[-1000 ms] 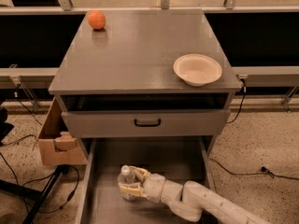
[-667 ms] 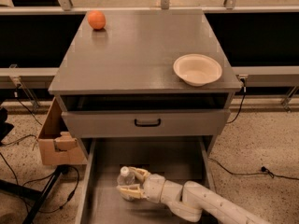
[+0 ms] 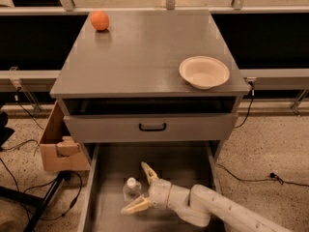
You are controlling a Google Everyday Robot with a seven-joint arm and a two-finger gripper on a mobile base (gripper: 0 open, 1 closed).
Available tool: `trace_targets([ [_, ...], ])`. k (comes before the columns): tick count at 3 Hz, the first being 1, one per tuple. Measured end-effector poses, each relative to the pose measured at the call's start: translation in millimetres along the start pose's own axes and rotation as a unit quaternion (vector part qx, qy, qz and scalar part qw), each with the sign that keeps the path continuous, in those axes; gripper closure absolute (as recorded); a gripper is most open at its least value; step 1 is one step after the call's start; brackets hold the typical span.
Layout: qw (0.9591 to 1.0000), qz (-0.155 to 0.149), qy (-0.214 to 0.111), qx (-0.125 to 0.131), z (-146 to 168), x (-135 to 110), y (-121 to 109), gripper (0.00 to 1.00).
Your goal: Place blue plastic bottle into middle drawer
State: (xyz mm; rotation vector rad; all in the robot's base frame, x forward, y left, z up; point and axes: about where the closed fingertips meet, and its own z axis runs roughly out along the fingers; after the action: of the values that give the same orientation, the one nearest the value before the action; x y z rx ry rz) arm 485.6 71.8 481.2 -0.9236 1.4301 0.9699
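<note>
The blue plastic bottle (image 3: 131,189) stands upright on the floor of the open middle drawer (image 3: 178,161), white cap up, near the drawer's left half. My gripper (image 3: 137,187) is inside the drawer at the end of the white arm that comes in from the lower right. Its two cream fingers (image 3: 147,171) are spread wide, one behind the bottle and one in front of it, and neither visibly presses on it.
An orange ball (image 3: 99,20) lies at the back left of the grey cabinet top (image 3: 140,52). A cream bowl (image 3: 204,72) sits at its right front. A shut grey drawer front with a black handle (image 3: 152,127) is above the open drawer. A cardboard box (image 3: 60,146) stands left.
The fingers have spread apart from around the bottle, which now stands free on the drawer floor. The arm has hardly shifted.
</note>
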Motion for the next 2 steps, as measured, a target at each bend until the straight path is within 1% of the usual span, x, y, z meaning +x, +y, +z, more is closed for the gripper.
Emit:
trace_targets([
  [1, 0.9969, 0.008, 0.039, -0.068, -28, -34, 21, 0.0],
  [2, 0.9857, 0.04, 0.104, -0.126, -61, -55, 44, 0.0],
])
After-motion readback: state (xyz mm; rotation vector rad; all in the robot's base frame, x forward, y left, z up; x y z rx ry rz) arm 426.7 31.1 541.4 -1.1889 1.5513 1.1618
